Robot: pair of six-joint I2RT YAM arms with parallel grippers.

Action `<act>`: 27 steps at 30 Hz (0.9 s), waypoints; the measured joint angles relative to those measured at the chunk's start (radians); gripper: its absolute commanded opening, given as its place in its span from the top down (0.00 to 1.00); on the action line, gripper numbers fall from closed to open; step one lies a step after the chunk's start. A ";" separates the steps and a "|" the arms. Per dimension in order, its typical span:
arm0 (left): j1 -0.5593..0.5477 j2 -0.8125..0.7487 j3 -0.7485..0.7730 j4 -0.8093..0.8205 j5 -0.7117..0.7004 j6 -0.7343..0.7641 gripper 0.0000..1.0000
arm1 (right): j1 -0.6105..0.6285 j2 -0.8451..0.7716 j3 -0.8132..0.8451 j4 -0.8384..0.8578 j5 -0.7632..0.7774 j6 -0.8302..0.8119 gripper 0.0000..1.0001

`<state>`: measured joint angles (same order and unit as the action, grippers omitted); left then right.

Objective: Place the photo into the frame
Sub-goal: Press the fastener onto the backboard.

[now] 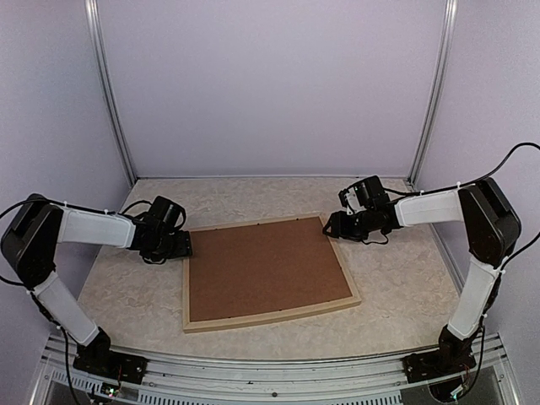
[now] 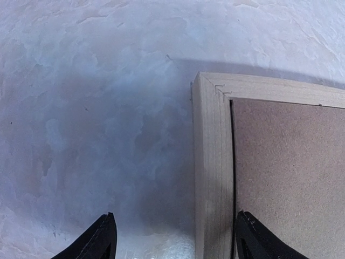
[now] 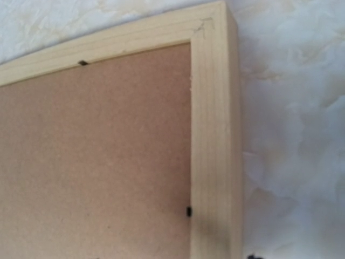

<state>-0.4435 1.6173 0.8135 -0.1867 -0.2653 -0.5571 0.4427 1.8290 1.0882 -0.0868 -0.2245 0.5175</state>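
Tabletop (image 1: pixel 396 278): pale, marbled surface; carries every item listed below.
Frame (image 1: pixel 270 319): thin pale wood, lying flat and face down at the middle of the tabletop, turned slightly askew.
Backing board (image 1: pixel 261 266): plain brown sheet seated inside the frame, filling the opening; a thin dark gap shows along the left rail.
Photo: not visible in any view; judged to lie under the backing board, but this cannot be confirmed.
Left end effector (image 2: pixel 180 242): at the far left corner of the frame, jaws wide, straddling the left rail; one fingertip is over the bare tabletop, the other over the edge of the board. Holding nothing.
Right end effector (image 1: pixel 332 225): at the far right corner of the frame; the views do not show whether it is wide or narrow, so I cannot tell.
Dark tab (image 3: pixel 188 211): small clip on the inner edge of the right rail, touching the board.
Risk: closing on the left rail alone could tilt or slide the frame, since the far right corner is not visibly held; a shifted board could then ride up over its tabs.
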 measured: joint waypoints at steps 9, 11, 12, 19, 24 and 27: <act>0.002 -0.040 -0.061 0.042 -0.001 -0.017 0.25 | 0.000 0.004 0.000 0.000 -0.003 0.000 0.42; 0.008 -0.065 -0.087 0.040 -0.001 -0.022 0.24 | 0.000 0.005 -0.002 0.000 -0.003 0.000 0.42; 0.012 -0.077 -0.099 0.039 0.000 -0.026 0.24 | 0.000 0.005 -0.003 0.000 -0.003 0.000 0.42; 0.030 -0.132 -0.119 0.042 0.002 -0.034 0.24 | -0.003 0.005 -0.018 0.002 -0.005 -0.001 0.42; 0.030 -0.104 -0.119 0.047 0.026 -0.034 0.24 | -0.008 0.005 -0.023 0.002 -0.007 -0.001 0.42; 0.030 -0.086 -0.119 0.051 0.037 -0.034 0.24 | -0.008 0.005 -0.024 0.002 -0.007 -0.001 0.42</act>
<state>-0.4137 1.5314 0.6949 -0.1360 -0.2283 -0.5911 0.4351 1.8343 1.0641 -0.0849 -0.2317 0.5167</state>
